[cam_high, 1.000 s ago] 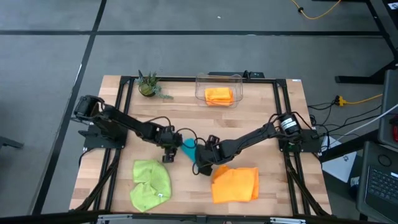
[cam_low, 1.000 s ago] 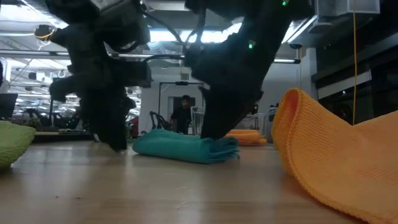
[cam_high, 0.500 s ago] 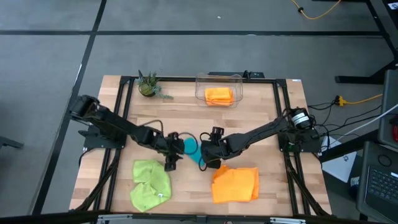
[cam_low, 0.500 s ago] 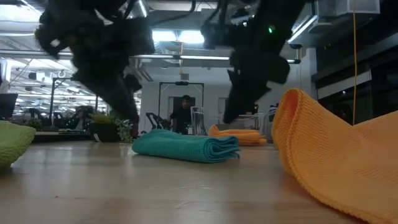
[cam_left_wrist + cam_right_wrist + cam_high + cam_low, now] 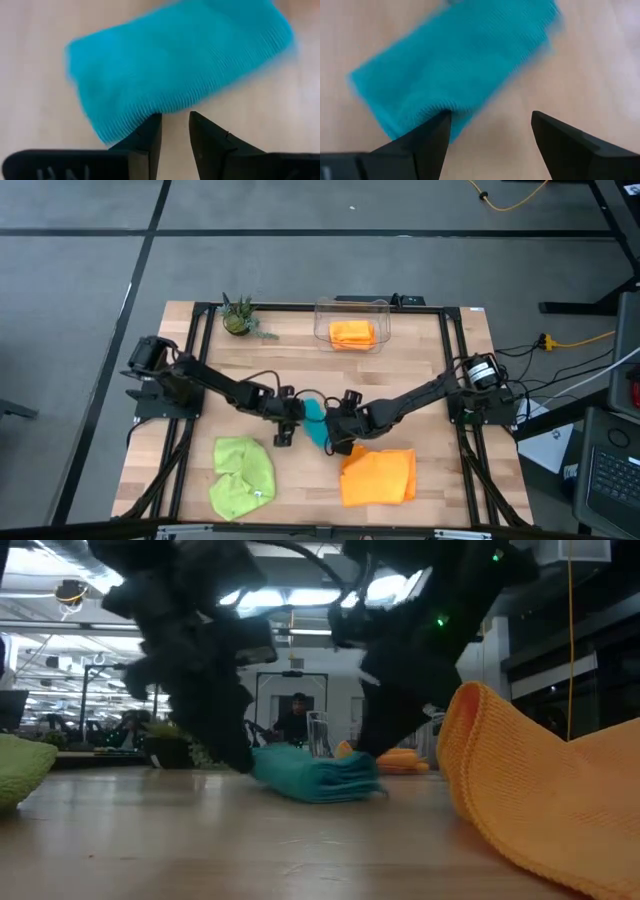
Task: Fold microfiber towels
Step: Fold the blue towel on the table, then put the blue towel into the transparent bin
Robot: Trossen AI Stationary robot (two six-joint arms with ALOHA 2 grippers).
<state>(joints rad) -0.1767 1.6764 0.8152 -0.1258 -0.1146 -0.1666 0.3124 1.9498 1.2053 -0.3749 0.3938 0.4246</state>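
Teal towel (image 5: 315, 421) folded, mid counter (image 5: 420, 370), between both grippers.
Left gripper (image 5: 174, 125): fingers nearly together, holding nothing.
Right gripper (image 5: 490, 127): fingers wide apart, holding nothing.
Watch: a finger could snag towel edge and undo your fold.

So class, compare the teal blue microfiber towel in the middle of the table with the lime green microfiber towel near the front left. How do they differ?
The teal blue microfiber towel is folded into a compact oblong; the lime green microfiber towel lies crumpled and unfolded. The teal one covers less of the table than the green one. The left hand and right hand flank the teal towel; nothing is at the green. Both are plain bright cloths lying on the wooden table.
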